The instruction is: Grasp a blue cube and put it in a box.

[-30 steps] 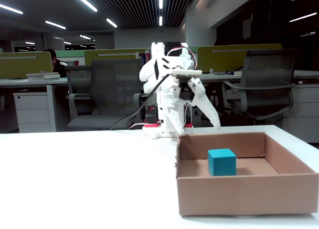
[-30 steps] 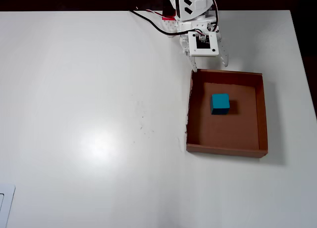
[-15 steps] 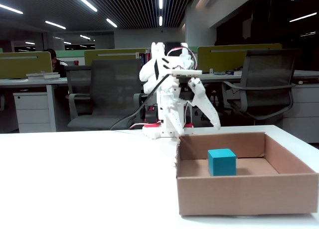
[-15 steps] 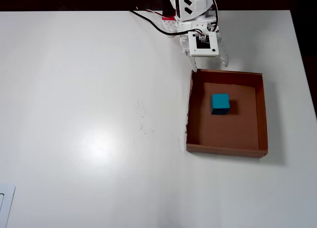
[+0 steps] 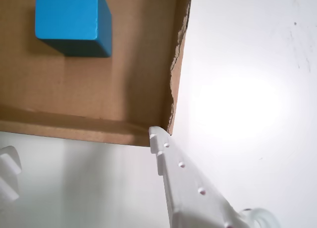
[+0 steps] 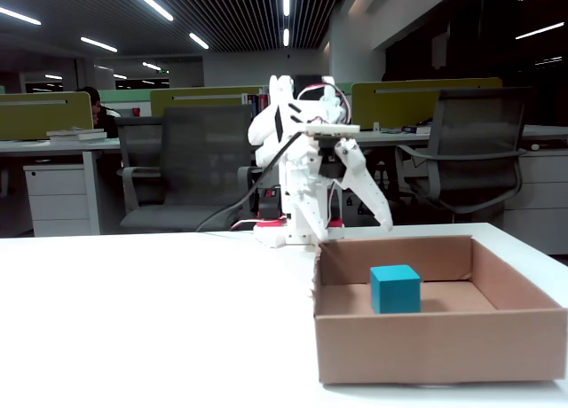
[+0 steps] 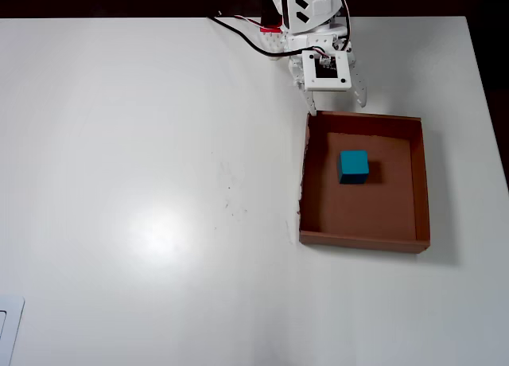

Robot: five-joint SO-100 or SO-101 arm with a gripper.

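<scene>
While blue cube (image 7: 354,165) sits inside box (image 7: 422,183), gripper (image 7: 337,107) spread, empty, just outside box wall

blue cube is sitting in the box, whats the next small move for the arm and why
Probably just pull back toward the base. The blue cube already rests on the floor of the box, and the tool hangs open and empty outside the box's near wall, touching nothing.

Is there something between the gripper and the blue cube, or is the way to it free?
The box's near wall lies between them. The gripper is open and empty, just outside that wall, while the blue cube sits inside the box on its floor. Nothing else stands in the way, and the cube is already where it belongs.
</scene>
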